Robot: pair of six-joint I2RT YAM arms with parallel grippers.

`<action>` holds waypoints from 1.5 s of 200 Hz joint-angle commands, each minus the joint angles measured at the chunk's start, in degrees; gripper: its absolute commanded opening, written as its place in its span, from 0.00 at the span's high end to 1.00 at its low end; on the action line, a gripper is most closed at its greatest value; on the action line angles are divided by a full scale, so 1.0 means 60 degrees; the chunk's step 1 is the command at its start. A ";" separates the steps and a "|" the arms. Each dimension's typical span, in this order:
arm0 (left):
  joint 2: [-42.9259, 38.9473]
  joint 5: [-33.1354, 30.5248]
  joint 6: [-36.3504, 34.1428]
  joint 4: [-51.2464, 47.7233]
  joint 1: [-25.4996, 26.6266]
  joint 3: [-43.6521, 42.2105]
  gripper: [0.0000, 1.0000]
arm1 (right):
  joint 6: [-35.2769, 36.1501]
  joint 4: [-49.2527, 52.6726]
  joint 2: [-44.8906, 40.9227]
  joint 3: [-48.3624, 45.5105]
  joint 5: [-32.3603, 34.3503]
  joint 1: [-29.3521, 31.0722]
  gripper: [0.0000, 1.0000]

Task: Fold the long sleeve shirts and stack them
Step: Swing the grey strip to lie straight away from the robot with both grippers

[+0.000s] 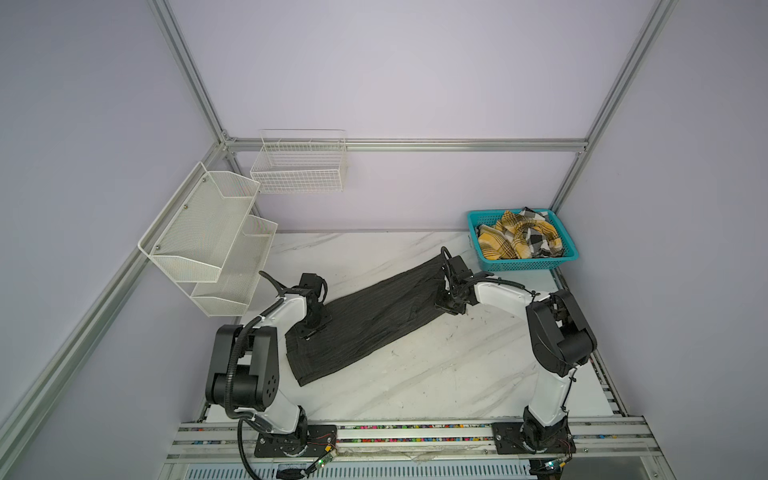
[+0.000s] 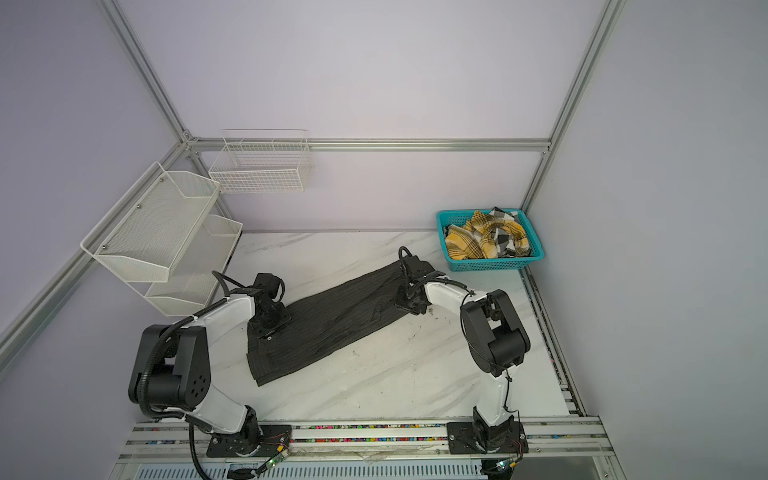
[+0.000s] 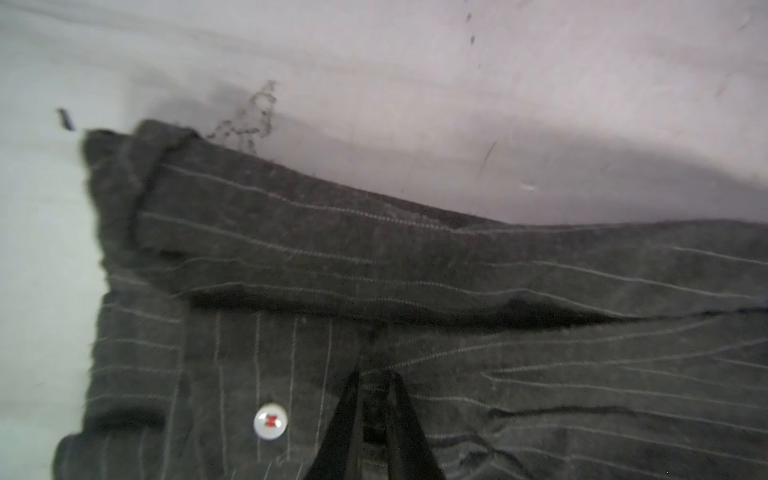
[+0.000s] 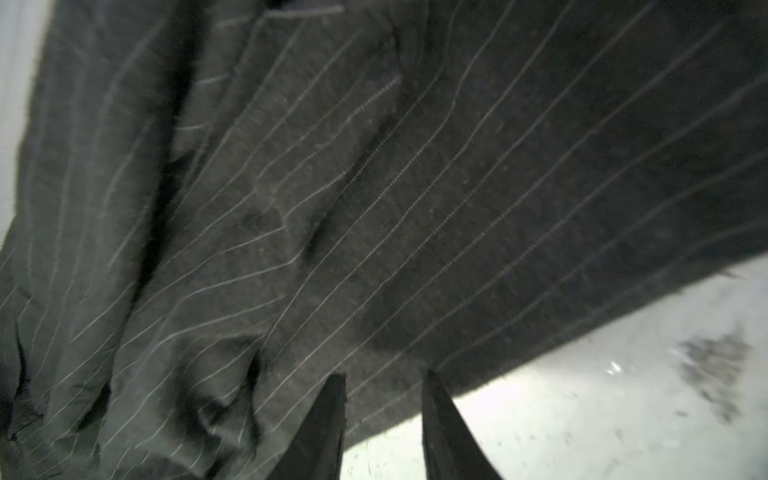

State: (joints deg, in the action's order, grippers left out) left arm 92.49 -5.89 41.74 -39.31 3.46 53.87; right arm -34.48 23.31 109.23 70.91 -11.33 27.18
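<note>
Your left fingers [image 3: 343, 428] pinch one end of the charcoal trousers [image 1: 374, 316], spread long on the surface [image 1: 457, 374], and your right fingers [image 4: 328, 424] straddle the other end half-open, probably to fold them over; the plaid shirt [image 1: 519, 239] lies crumpled in the basket [image 1: 528, 264].

The left arm [image 1: 286, 309] and right arm [image 1: 498, 293] wear white link shells between black joint housings, on black base plates [image 1: 320, 436]. Ribbed black conduit [image 1: 228, 386] loops along the left. The left gripper [image 3: 375, 376] and right gripper [image 4: 384, 374] end in 2 black tapered fingers each.
</note>
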 commanded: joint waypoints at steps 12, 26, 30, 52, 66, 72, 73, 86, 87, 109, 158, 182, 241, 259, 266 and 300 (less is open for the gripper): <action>0.0351 0.0214 -0.0408 0.0472 0.0078 0.0175 0.90 | -0.0391 -0.0208 0.1323 0.0971 0.0772 -0.0186 0.68; 0.0398 0.0410 -0.0406 0.0465 0.0264 -0.0206 0.93 | -0.0447 -0.0011 0.2016 0.1941 0.1011 -0.0510 0.68; 0.0339 0.0449 -0.0382 0.0446 0.0371 -0.0317 0.93 | -0.0437 0.0038 0.2233 0.2269 0.1037 -0.0605 0.68; -0.0390 0.0966 -0.0067 0.0736 0.1197 -0.1038 0.91 | -0.0039 0.0670 0.3697 0.4593 0.0735 -0.1156 0.68; -0.0764 0.1599 0.0154 0.1145 0.2254 -0.1340 0.90 | 0.0694 0.1232 0.4240 0.6110 0.0452 -0.1304 0.68; -0.0821 0.2004 0.0188 0.1316 0.2768 -0.1367 0.89 | 0.0988 0.1484 0.4234 0.6562 0.0647 -0.1295 0.67; -0.0830 0.2035 0.0190 0.1341 0.2861 -0.1364 0.89 | 0.1046 0.1531 0.4213 0.6614 0.0675 -0.1301 0.66; -0.0892 0.2715 0.0211 0.1556 0.3870 -0.1224 0.87 | 0.1349 0.1894 0.3803 0.6950 0.0785 -0.1283 0.63; -0.0902 0.2764 0.0216 0.1564 0.3932 -0.1197 0.86 | 0.1365 0.1912 0.3764 0.6941 0.0795 -0.1280 0.63; -0.1385 0.3206 -0.0098 0.1388 0.4665 -0.0408 0.72 | 0.1537 0.1943 0.2218 0.5598 0.0947 -0.1077 0.59; -0.1391 0.1321 -0.0740 0.0311 0.3425 0.0774 0.74 | 0.0650 0.1579 -0.0161 0.2338 0.1322 0.0903 0.58; -0.0262 0.2240 -0.0904 0.0504 0.3019 0.0993 0.87 | 0.0072 0.1287 -0.0072 0.1907 0.1199 0.1642 0.64; 0.0503 0.3343 -0.0739 0.1626 0.3070 -0.0060 0.94 | -0.0375 0.0982 0.0923 0.1630 0.1481 0.1605 0.65; 0.0459 0.3299 -0.0601 0.1725 0.3206 -0.0500 0.95 | -0.0321 0.1106 0.1121 0.1786 0.1707 0.1306 0.65; 0.0401 0.3296 -0.0532 0.1763 0.3268 -0.0679 0.95 | -0.0269 0.1171 0.1167 0.1891 0.1769 0.1188 0.65; 0.0060 0.3274 -0.0220 0.1789 0.4099 -0.0981 0.90 | 0.0249 0.1677 0.1298 0.2461 0.2020 0.0686 0.65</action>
State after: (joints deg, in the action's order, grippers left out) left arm 93.86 12.49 39.03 -27.62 24.12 50.65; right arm -34.92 29.78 116.09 83.29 -2.68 33.56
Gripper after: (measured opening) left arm 0.071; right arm 0.352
